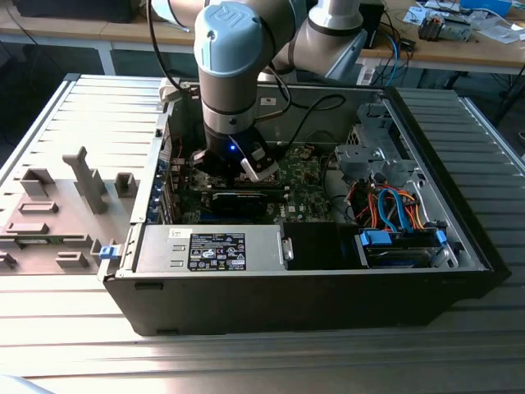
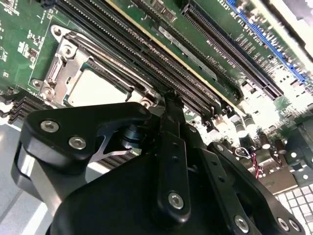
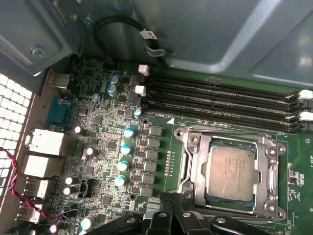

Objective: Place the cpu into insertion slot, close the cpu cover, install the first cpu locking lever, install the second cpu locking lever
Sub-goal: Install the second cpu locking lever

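The arm is lowered into an open computer case (image 1: 328,271) that lies on a ribbed worktop (image 1: 98,123); in the exterior view the hand (image 1: 246,164) is placed low over the motherboard (image 1: 303,176), toward the exterior view's left of the board.

In the first wrist view the cpu (image 3: 231,172) is seen seated flat in the slot (image 3: 193,169), silver face up, square to the socket rim. The cover (image 3: 266,171) appears to be lying down around the chip as a silver frame, its cut-out showing the cpu face; whether it is fully pressed home cannot be told. The memory slots (image 3: 220,98) run just beside the socket.

In the second wrist view the hand (image 2: 168,105) is seen close above the board, its tip just beside the socket edge, between the socket and the memory slots. The jaws look drawn together with nothing gripped between them.

Judged step: placement looks done and the cover looks down, so the first locking lever is taken to be in hand. No lever can be identified with certainty. The move is judged to call for a steady sideways-and-down push, kept clear of the memory slots
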`<state>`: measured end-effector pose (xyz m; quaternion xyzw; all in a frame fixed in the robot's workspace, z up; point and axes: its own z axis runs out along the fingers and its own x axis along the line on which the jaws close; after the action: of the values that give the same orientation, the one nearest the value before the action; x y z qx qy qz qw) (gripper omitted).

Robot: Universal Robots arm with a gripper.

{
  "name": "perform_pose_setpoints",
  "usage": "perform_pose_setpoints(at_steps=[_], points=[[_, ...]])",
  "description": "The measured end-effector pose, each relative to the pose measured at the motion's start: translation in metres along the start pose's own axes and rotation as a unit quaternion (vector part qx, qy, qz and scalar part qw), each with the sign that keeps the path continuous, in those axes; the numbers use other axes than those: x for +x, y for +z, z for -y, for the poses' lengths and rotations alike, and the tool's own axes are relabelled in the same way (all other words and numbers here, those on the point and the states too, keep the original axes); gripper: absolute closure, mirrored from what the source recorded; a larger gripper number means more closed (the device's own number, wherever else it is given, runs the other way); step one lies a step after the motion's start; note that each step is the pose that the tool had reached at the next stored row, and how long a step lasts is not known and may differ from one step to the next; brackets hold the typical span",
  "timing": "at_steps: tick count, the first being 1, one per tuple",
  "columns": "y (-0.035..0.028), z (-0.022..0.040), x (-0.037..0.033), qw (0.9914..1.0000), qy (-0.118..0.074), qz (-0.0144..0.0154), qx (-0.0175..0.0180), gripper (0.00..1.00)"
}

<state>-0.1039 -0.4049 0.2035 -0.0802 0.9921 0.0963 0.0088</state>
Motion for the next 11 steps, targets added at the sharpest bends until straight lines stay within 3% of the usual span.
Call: perform_pose_setpoints(at_steps=[1, 3, 5, 9, 11], points=[[-0.0004, -0.0003, -0.0061, 1.00000, 0.000, -0.0003, 0.0007, 0.89], [0.0003, -0.0013, -0.0227, 0.99999, 0.001, -0.0040, 0.0012, 0.89], [0.0015, -0.0056, -0.0335, 0.99997, 0.001, -0.0070, 0.0027, 0.89], [0.0035, -0.0145, -0.0437, 0.99992, 0.002, -0.0094, 0.0076, 0.89], [0.0046, -0.0226, -0.0470, 0.99977, 0.002, -0.0112, 0.0184, 0.89]])
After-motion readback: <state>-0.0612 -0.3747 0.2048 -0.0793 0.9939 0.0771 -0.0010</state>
